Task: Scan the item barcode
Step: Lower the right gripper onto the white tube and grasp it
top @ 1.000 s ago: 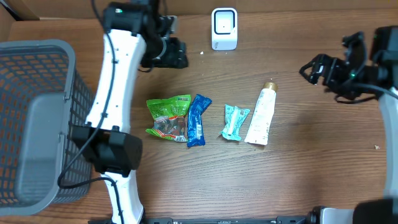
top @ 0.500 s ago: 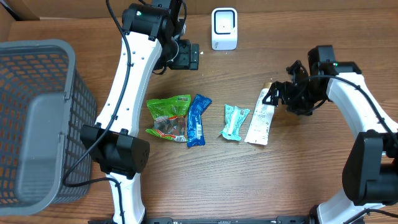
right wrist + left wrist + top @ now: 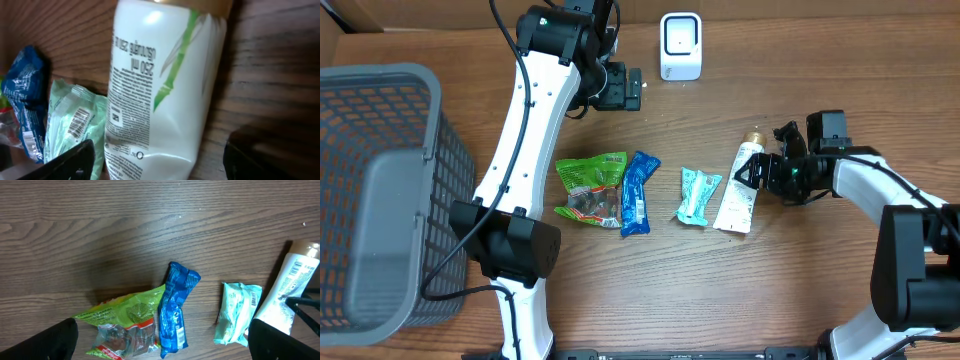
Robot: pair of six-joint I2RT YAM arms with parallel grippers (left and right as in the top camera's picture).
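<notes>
My right gripper (image 3: pixel 755 172) straddling white tube (image 3: pixel 732 205), fingers apart, not clamping. My left gripper (image 3: pixel 620 88) hovering, fingers wide apart.

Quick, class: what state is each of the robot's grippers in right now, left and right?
Left gripper: open, holding nothing.
Right gripper: open, one finger on either side of the white tube, not clamped on it.

The left arm (image 3: pixel 510 150) stood extended toward the far edge of the table (image 3: pixel 800 290), left gripper (image 3: pixel 620 88) spread wide, while the right arm (image 3: pixel 880 185) angled inward, right gripper (image 3: pixel 760 160) low, fingers apart.
</notes>
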